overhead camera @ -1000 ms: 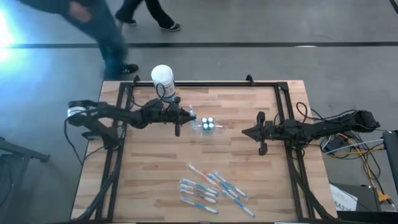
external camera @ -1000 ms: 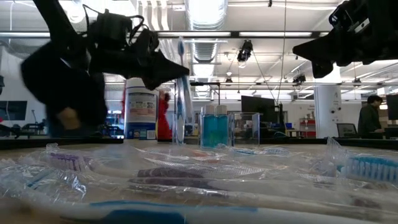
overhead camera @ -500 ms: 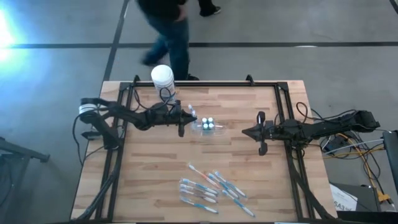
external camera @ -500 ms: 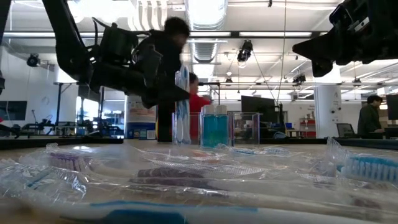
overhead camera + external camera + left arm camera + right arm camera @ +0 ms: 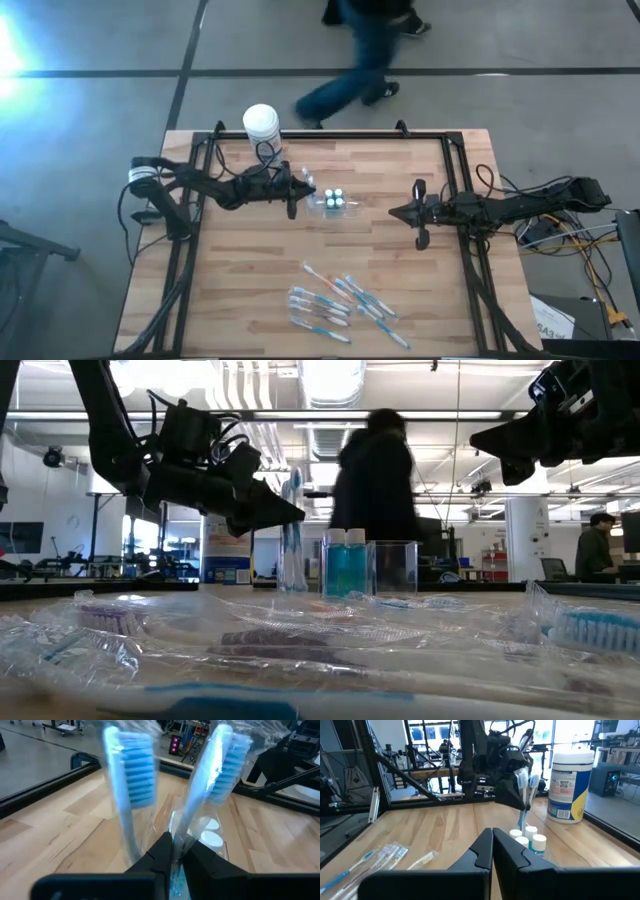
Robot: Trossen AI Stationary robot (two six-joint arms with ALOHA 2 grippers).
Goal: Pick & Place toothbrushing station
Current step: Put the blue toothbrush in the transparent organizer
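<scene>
Two blue-and-white toothbrushes in clear wrappers (image 5: 131, 780) (image 5: 226, 765) stand upright, heads up, at the left side of the small clear cup (image 5: 333, 201), which holds white-capped pieces (image 5: 530, 839). My left gripper (image 5: 176, 851) is at their upper handles, shut on the right-hand one. In the low view one brush (image 5: 291, 530) rises beside its fingertips. Several more wrapped toothbrushes (image 5: 335, 300) lie flat near the table's front edge. My right gripper (image 5: 395, 212) waits shut above the table's right part. My left gripper pinches the upper handle (image 5: 186, 827) of a wrapped toothbrush between its two fingers, coming in about level from the table's left and lying across the handle. The brush stands upright, bristles up. Its lower end shows below the fingers. Whether they also touch the second brush, I cannot tell.
A white-lidded tub with a blue label (image 5: 261, 122) stands at the table's far edge, behind my left arm. A dark frame (image 5: 330, 134) runs around the tabletop. A person (image 5: 360, 50) walks past on the floor beyond the far edge.
My left gripper has sunk toward the table beside the cup, and the upright toothbrush has come down with it, still head up. A person has walked from left to right behind the table.
</scene>
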